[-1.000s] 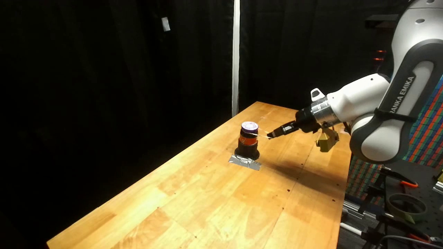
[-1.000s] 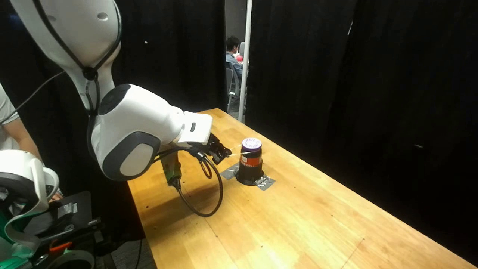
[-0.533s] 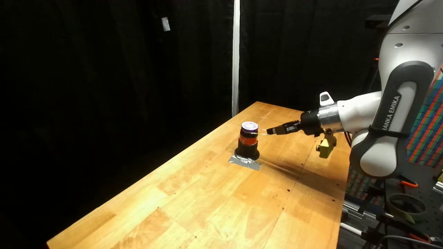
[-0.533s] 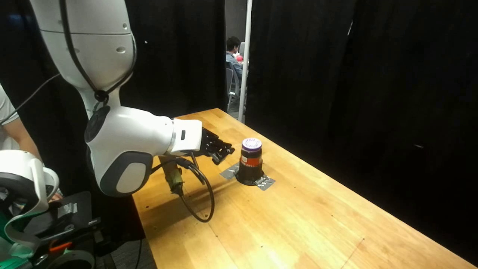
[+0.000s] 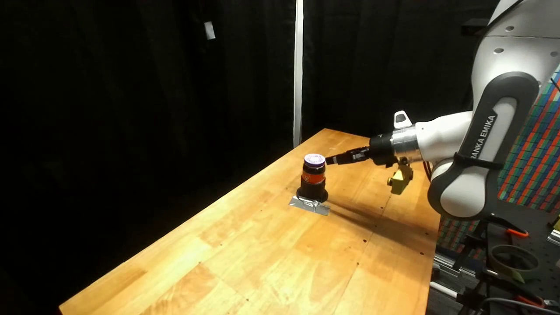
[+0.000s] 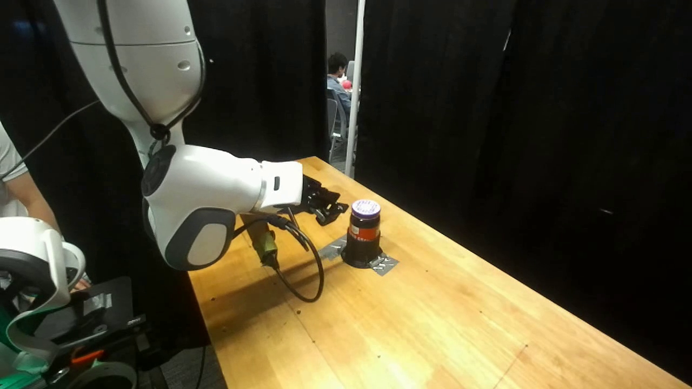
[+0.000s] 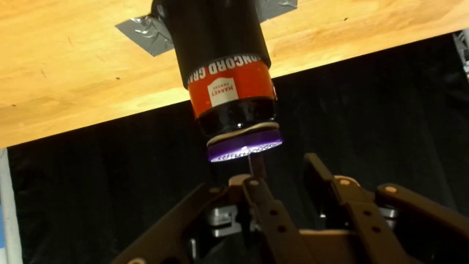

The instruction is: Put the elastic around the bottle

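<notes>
The bottle (image 5: 313, 178) stands upright in a black holder, with a dark body, an orange-red label and a purple-rimmed white lid. It shows in both exterior views (image 6: 364, 233) and upside down in the wrist view (image 7: 234, 88). The tan elastic (image 7: 243, 132) lies around the bottle just under the lid, slightly slanted; I cannot make it out in the exterior views. My gripper (image 7: 282, 157) is open, with nothing between its fingers. Its tips are beside the lid in both exterior views (image 5: 330, 161) (image 6: 343, 208). One fingertip is partly hidden by the lid; contact cannot be told.
The holder (image 6: 361, 254) is fixed to the wooden table (image 5: 280, 253) with grey tape (image 5: 309, 205). A cable loop (image 6: 319, 281) hangs from the wrist close above the table. Black curtains and a white pole (image 5: 298, 74) stand behind the table's far edge.
The elastic was stretched from the bottle to my fingertips; those strands are gone and it sits around the bottle. My gripper levelled and drew back slightly, then moved toward the lid.
</notes>
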